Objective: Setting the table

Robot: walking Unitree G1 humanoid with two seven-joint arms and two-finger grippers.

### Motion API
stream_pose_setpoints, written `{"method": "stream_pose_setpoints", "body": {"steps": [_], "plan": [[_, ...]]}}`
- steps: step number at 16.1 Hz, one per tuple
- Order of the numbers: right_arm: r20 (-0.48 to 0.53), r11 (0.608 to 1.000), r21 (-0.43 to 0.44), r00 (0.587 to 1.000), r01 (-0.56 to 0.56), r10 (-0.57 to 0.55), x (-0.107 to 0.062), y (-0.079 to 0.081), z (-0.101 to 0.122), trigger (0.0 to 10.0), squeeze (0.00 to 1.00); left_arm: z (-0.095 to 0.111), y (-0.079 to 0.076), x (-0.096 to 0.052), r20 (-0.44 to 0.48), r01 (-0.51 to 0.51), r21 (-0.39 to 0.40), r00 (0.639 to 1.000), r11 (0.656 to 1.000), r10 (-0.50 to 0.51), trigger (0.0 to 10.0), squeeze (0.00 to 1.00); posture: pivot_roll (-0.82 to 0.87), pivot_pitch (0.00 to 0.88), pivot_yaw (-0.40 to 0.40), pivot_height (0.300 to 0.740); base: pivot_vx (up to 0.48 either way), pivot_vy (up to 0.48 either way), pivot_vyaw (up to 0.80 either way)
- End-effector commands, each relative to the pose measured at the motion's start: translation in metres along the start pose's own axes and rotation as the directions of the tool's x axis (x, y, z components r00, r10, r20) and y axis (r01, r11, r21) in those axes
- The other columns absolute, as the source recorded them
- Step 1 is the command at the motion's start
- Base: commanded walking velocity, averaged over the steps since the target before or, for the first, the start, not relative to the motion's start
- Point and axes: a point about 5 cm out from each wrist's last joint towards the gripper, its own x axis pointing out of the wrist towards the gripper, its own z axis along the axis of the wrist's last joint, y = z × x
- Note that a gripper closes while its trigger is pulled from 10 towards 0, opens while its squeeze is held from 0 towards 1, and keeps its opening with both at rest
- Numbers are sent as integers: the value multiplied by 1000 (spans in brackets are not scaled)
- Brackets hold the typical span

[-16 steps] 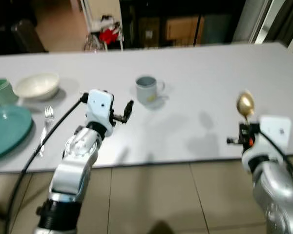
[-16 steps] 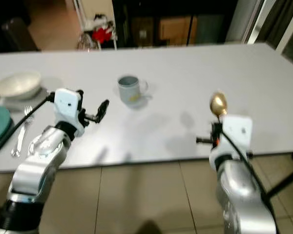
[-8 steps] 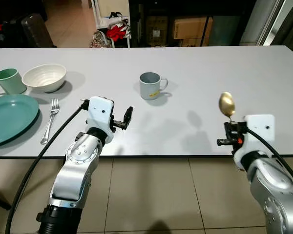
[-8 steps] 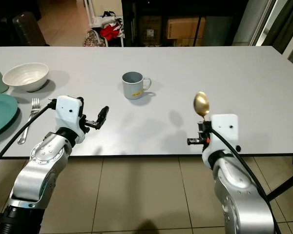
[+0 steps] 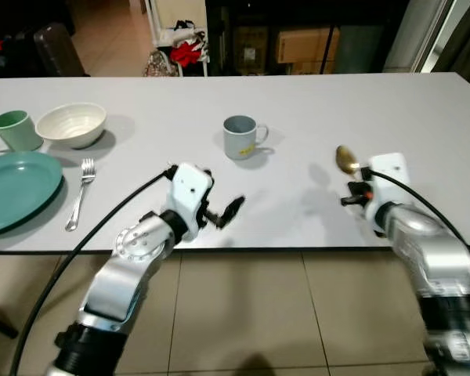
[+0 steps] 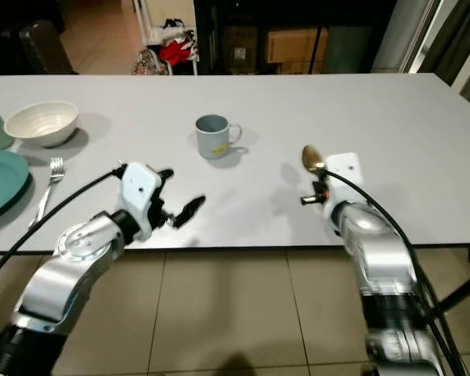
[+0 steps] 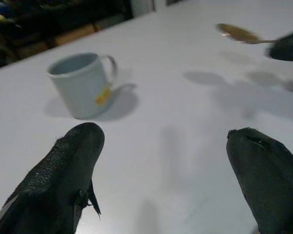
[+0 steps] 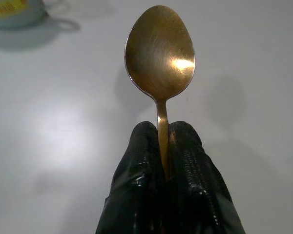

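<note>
Pinching only the thin handle, the right gripper (image 8: 162,146) holds a gold spoon (image 8: 159,51) right of the grey mug (image 5: 240,138); it may slip or twist. The left gripper (image 7: 166,165), before the mug, is spread.

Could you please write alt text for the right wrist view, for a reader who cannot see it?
The right gripper holds a gold spoon by its handle, pinched between two black fingers, with the bowl pointing away over a white table. Part of a mug shows at the edge.

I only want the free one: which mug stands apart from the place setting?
The grey mug, alone mid-table; the green mug sits by the bowl and plate.
</note>
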Motion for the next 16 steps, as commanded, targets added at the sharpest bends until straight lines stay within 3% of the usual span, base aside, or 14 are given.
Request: {"method": "stream_pose_setpoints", "body": {"steps": [1,3,7,13,16], "plan": [[2,1000,-30,1000,7,-7,7,-7,3,10000,0,3,-3,-3,-2,35,0,999,999,-35,10000,0,-19,0,44,740,0,0,0],[8,999,-35,1000,25,-25,22,-13,6,10000,0,3,-5,-10,-11,66,8,998,998,-66,10000,0,5,0,36,740,0,0,0],[-43,996,4,995,89,-89,36,-20,-3,10000,0,1,-7,-22,-41,90,10,995,996,-89,10000,0,39,0,25,740,0,0,0],[-81,998,10,995,59,-58,42,-13,-19,10000,0,3,-12,-28,-57,138,-5,989,990,-138,10000,0,43,0,34,740,0,0,0],[-76,993,40,992,108,-105,43,-17,-24,10000,0,4,-12,-27,-61,142,-7,988,990,-142,10000,0,46,0,39,740,0,0,0]]}}
